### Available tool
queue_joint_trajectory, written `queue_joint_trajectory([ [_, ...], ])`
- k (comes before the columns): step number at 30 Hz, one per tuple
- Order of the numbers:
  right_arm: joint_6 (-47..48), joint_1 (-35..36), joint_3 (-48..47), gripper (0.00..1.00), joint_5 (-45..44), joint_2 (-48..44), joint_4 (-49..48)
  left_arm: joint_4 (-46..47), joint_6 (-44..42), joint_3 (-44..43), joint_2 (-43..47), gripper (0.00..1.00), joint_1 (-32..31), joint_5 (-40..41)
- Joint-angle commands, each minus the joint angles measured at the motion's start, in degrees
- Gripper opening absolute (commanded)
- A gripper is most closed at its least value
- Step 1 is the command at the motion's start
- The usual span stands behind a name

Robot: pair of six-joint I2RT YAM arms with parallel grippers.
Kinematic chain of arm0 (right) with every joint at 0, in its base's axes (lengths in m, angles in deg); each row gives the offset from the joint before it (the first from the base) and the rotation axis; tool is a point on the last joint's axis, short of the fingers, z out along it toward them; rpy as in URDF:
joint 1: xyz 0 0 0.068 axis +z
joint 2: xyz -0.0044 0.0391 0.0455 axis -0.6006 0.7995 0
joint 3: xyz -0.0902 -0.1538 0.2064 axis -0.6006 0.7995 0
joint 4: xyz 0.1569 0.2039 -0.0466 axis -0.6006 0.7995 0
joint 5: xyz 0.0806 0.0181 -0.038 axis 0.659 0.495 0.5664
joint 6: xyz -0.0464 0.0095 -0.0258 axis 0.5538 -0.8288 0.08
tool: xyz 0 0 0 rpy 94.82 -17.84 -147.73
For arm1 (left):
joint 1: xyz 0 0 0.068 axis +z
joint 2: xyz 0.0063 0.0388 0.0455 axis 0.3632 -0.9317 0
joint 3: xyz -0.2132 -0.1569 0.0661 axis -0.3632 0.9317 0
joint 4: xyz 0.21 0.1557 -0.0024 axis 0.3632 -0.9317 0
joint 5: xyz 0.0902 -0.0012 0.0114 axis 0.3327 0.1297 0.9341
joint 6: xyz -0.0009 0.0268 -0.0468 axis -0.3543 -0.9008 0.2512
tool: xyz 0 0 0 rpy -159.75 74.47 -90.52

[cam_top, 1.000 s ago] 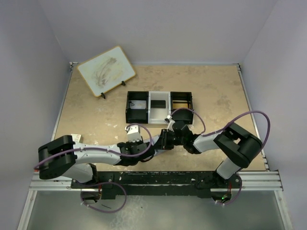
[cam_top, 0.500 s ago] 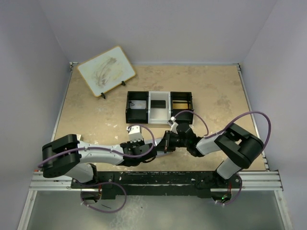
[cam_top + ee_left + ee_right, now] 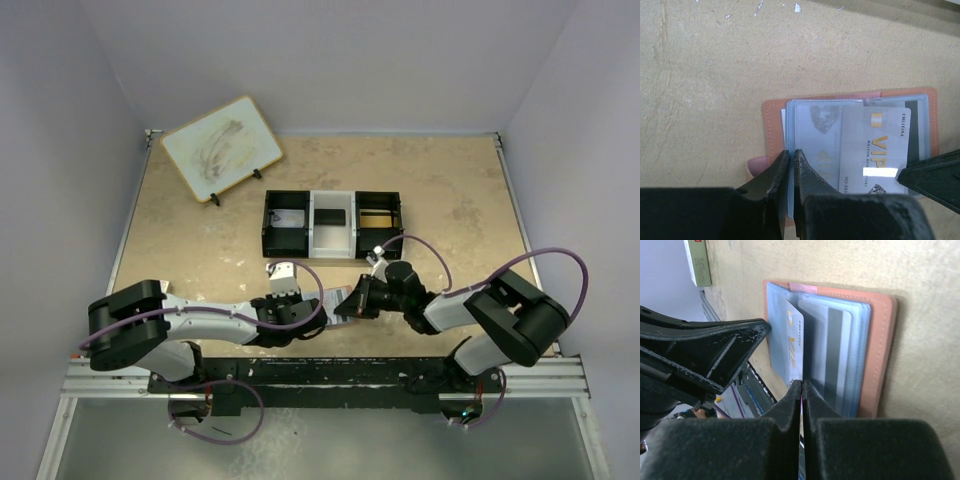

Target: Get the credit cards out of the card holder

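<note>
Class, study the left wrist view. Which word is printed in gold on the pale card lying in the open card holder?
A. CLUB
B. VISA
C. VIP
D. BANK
C: the pale card lying in the open card holder carries large gold letters that read VIP.

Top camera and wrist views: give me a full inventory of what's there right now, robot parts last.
reddish-brown leather folding card holder: one, open, on the tan table between the grippers
grey credit cards: at least two, in the holder's blue sleeves, one printed VIP
three-compartment plastic tray: one, black-white-black, table centre
wooden-rimmed white board: one, propped, far left corner
left gripper: black, shut on the holder's sleeve
right gripper: black, shut on the VIP card
</note>
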Motion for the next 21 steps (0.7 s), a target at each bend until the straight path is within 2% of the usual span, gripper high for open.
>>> queue_joint_trajectory([
  [1, 0.8, -0.7, 2.3, 0.0, 0.1, -1.9, -0.2, -1.7, -1.5, 1.3, 0.6, 0.06, 0.1, -2.0],
  [4, 0.9, -0.6, 2.3, 0.0, 0.5, -1.6, -0.7, -1.0, -1.9, 1.0, 4.0, 0.1, 0.1, -1.7],
  [8, -0.2, -0.6, 2.2, 0.0, 0.2, -1.0, -2.4, 3.2, -4.4, 0.0, 9.1, 0.23, 0.0, -1.9],
  [10, -0.3, -0.6, 2.0, 0.0, -0.2, -1.2, -2.3, 5.6, -5.9, -0.9, 10.6, 0.25, 0.0, -2.3],
  [15, -0.2, -0.7, 1.8, 0.0, -0.8, -2.2, -1.8, 11.1, -8.2, -1.3, 8.6, 0.25, 0.0, -4.5],
  [18, -0.1, -0.7, 2.1, 0.01, -1.5, -2.9, -2.1, 10.5, -3.4, -0.2, 6.2, 0.18, 0.0, -2.2],
  [21, -0.3, -0.6, 3.7, 0.02, -2.7, -4.3, -4.3, 16.6, -1.3, 3.3, 5.1, 0.17, 0.0, -3.0],
])
